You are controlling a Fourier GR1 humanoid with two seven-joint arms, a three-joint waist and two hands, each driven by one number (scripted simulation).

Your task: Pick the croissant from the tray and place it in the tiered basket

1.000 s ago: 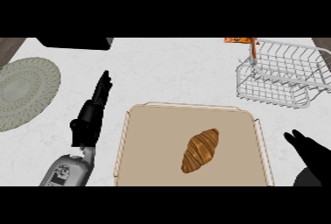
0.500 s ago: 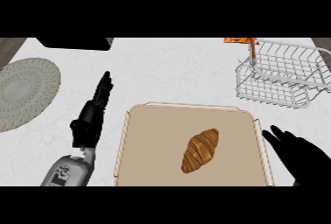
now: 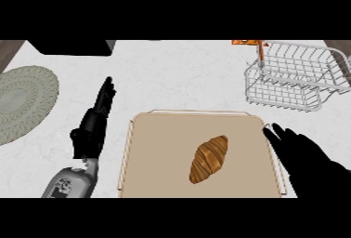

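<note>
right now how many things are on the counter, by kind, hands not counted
croissant: 1
tray: 1
wire tiered basket: 1
round woven mat: 1
dark box at the back edge: 1
orange item behind the basket: 1
total: 6

Round woven mat (image 3: pixel 21 104) at counter's (image 3: pixel 178 79) left edge

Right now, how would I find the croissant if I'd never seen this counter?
Look for the big tan tray in the middle of the white counter, below the wire tiered basket. The croissant lies alone on the tray, near its middle. It is the only brown, ridged, crescent-like thing there.
</note>
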